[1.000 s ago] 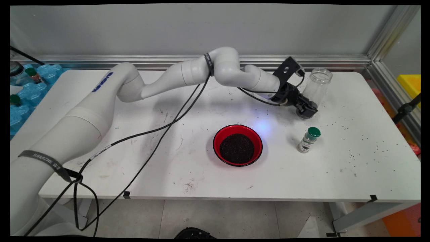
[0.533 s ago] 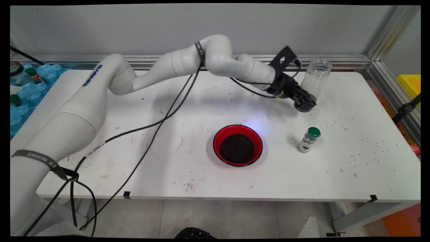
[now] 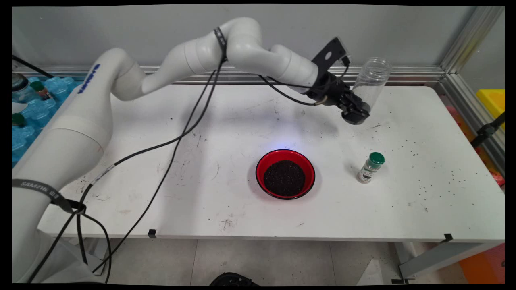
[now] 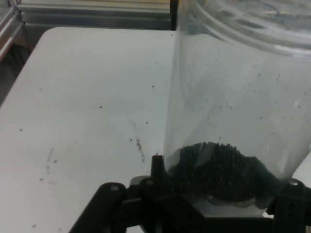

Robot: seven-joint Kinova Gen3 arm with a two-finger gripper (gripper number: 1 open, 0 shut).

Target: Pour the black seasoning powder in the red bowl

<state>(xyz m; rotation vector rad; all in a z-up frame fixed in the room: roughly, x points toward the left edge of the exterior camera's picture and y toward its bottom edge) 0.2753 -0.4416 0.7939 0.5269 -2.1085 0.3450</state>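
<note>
Nearest the camera, the red bowl (image 3: pixel 285 174) sits mid-table, full of dark grains. Just to its right stands the small shaker (image 3: pixel 370 167), green cap on, upright on the table (image 3: pixel 225 133). Farther back, up in the air over the table's far right, the gripper (image 3: pixel 356 114) is clamped on the base of the clear jar (image 3: pixel 369 83), fingers (image 4: pixel 156 170) pressed to its sides, and the jar is off the table, tilted, mouth up. A small heap of dark grains (image 4: pixel 221 170) lies at its bottom.
</note>
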